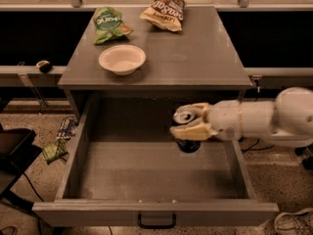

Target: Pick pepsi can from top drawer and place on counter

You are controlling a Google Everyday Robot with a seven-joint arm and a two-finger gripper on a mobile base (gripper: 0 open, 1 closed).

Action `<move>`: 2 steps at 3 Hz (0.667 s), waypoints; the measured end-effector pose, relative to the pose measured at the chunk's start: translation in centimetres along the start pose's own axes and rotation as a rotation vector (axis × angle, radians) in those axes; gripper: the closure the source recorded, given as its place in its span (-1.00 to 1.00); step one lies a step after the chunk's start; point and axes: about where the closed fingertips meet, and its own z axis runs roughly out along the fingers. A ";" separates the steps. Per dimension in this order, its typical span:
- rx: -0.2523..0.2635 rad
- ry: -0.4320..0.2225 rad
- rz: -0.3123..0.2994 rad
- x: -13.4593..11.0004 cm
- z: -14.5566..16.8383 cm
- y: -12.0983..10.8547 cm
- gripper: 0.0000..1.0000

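The pepsi can [185, 117], dark with a silver top, is held in my gripper [190, 124], whose cream fingers are shut around its sides. The can hangs above the floor of the open top drawer [146, 170], near the drawer's right side, and its lower part is dark against the drawer's lighter floor. My white arm [264, 121] reaches in from the right. The grey counter [195, 58] lies just behind and above the can.
On the counter stand a white bowl [122, 58], a green chip bag [109, 23] and a brown chip bag [164, 9]. The drawer has a dark handle [156, 223] at its front. Small litter [56, 148] lies on the floor at left.
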 end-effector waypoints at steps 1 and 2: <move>0.061 -0.028 0.026 -5.8 -5.9 -1.6 1.00; 0.136 -0.104 0.091 -10.5 -9.0 -6.5 1.00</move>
